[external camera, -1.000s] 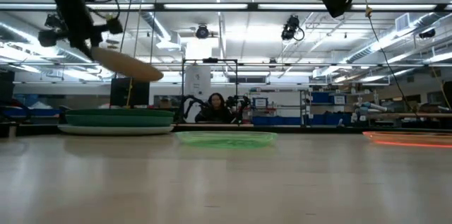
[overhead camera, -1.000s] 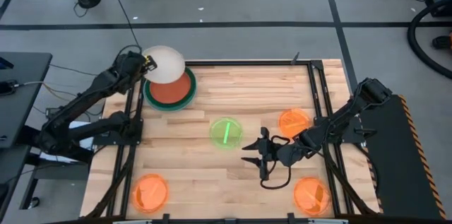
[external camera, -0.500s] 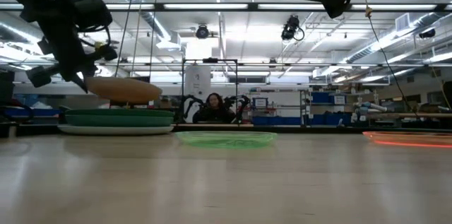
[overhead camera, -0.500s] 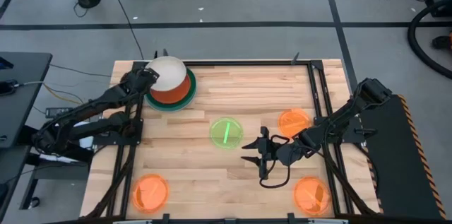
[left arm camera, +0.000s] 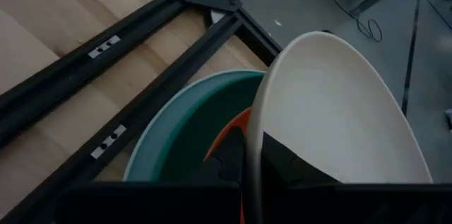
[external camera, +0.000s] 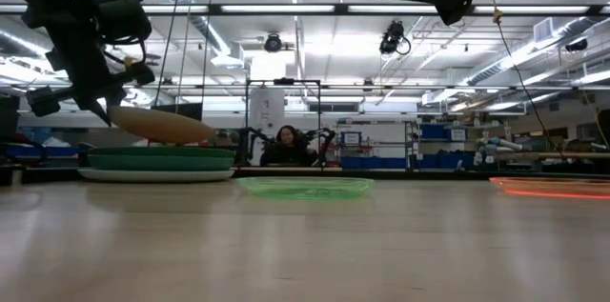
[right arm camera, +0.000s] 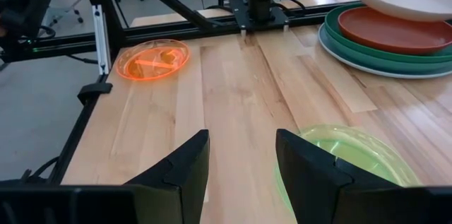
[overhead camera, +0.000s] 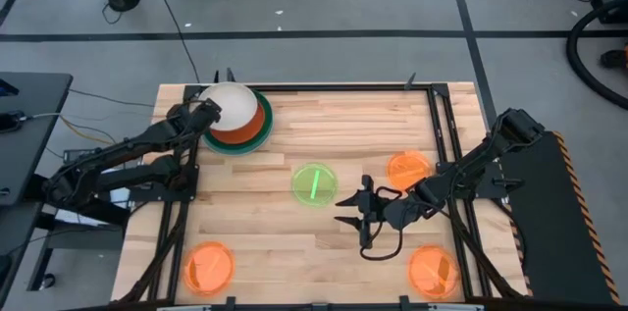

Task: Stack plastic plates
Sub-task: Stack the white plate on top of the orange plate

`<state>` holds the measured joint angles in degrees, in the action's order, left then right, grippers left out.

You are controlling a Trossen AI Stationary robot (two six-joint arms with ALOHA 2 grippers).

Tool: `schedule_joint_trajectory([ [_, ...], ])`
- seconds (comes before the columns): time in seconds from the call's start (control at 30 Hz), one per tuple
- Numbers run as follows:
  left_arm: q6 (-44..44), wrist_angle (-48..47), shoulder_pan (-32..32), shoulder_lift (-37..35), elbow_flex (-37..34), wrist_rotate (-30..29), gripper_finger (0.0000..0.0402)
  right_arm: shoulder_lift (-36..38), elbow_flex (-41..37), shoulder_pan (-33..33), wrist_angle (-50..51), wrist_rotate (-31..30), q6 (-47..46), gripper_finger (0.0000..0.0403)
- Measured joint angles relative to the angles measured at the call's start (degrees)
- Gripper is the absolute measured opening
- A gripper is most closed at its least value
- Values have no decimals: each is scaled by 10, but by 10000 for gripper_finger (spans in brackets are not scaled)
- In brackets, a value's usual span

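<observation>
A cream plate [overhead camera: 235,103] hangs tilted in my shut left gripper [overhead camera: 201,112], just above the stack [overhead camera: 238,134] of red-orange, dark-green, teal and light-blue plates at the table's far left. The low view shows the cream plate [external camera: 160,125] with its gripper side higher. Whether its low edge touches the stack [external camera: 157,162] I cannot tell. A neon-green plate [overhead camera: 314,184] lies flat mid-table. My right gripper [overhead camera: 349,211] hovers open just right of it, touching nothing. My left gripper pinches the cream plate's rim [left arm camera: 253,155] on its left side, coming from the table's left. The plate passes edge-on between the two fingers. It stands out from them over the red-orange plate [left arm camera: 232,138], tilted down away from the gripper.
Three orange plates lie flat: one [overhead camera: 408,167] by the right rail, one [overhead camera: 209,266] at the near left, one [overhead camera: 433,270] at the near right. Black frame rails [overhead camera: 343,86] border the table. Bare wood lies between the stack and the green plate [right arm camera: 353,155].
My left gripper has come down and toward the near edge, bringing the cream plate from high over the far rail to just above the stack. The plate has flattened somewhat but stays tilted.
</observation>
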<state>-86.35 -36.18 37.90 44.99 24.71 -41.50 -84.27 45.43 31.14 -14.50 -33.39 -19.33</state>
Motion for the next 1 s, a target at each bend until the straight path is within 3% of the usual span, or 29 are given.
schedule_joint_trajectory([
  [0.57, -54, 24, -85, 95, 0, -28, 22, 0, 0, -3, 0, 0, 0, 173],
  [1.0, -76, 22, -87, 143, 0, -33, 33, 0, 0, -3, 0, 4, 0, 174],
])
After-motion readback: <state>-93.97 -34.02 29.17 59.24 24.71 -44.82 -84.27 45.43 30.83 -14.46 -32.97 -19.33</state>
